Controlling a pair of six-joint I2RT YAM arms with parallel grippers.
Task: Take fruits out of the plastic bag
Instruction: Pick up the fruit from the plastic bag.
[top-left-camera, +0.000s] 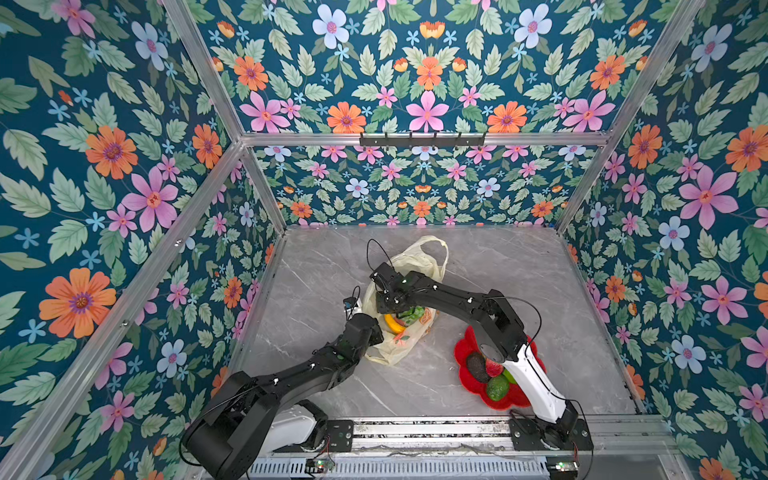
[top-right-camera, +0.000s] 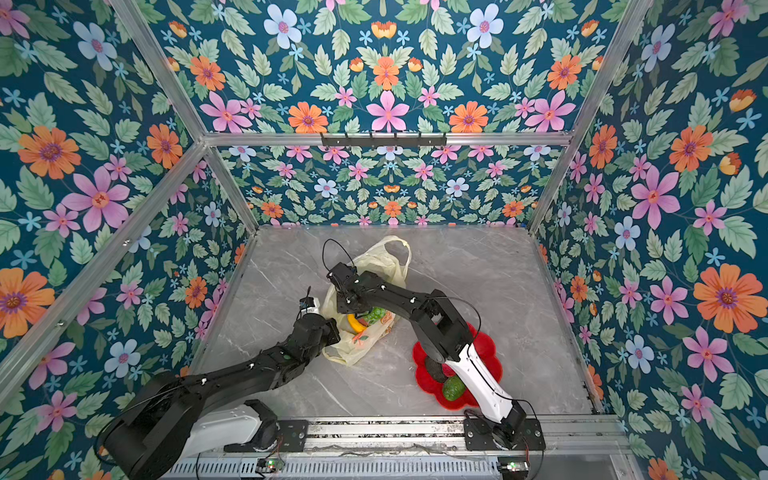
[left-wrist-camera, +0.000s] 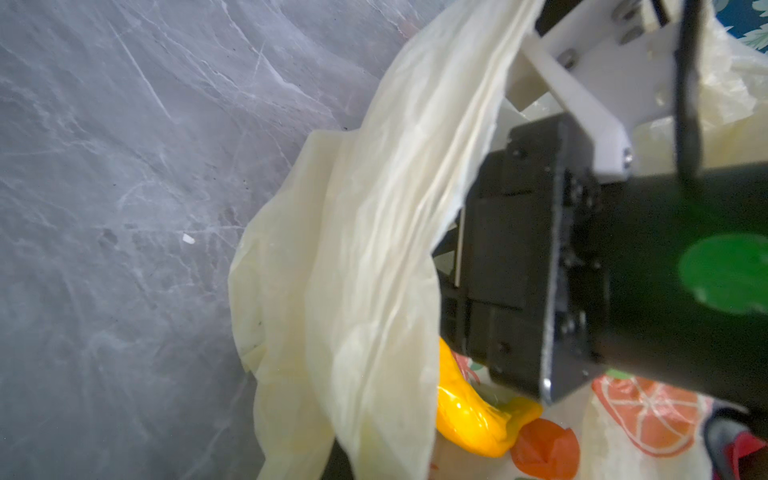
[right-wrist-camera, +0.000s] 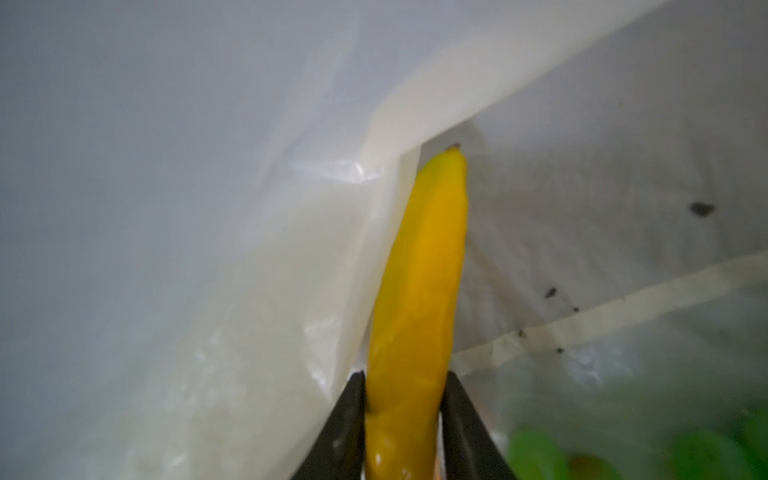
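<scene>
As it lies about mid-surface on the grey marble worktop (top-left-camera: 316, 291), the plastic bag (top-left-camera: 390, 353) is pale yellow and crinkled. Its mouth is open and one loop handle (top-left-camera: 434, 240) stands up at the far side. An orange-slice print (left-wrist-camera: 648, 415) shows on its wall.

Item, toy banana (right-wrist-camera: 419, 291): yellow, inside the bag, lying along a fold of the plastic. It shows through the open mouth in both top views.

Item, right gripper (right-wrist-camera: 403, 399): set down inside the bag's mouth. Its two dark fingers (right-wrist-camera: 345, 424) press on either side of the banana, clamped on it.

Item, grape bunch (top-left-camera: 411, 314): green, in the bag just beside the banana. It is only a blur in the right wrist view.

Item, left gripper (top-left-camera: 374, 332): at the bag's near-left edge, against the plastic. Its fingers are closed but hidden from me, so I cannot tell whether any plastic is pinched between them.

Item, red flower-shaped plate (top-left-camera: 465, 345): on the worktop to the right of the bag, apart from it, partly under the right arm. On it:
- a dark avocado (top-left-camera: 477, 368)
- a strawberry (top-left-camera: 494, 368), just beside the dark avocado
- a green avocado (top-left-camera: 497, 387), nearer the front edge
- a sliver of paler green fruit (top-left-camera: 509, 376) against the arm's white link, too hidden to name
</scene>
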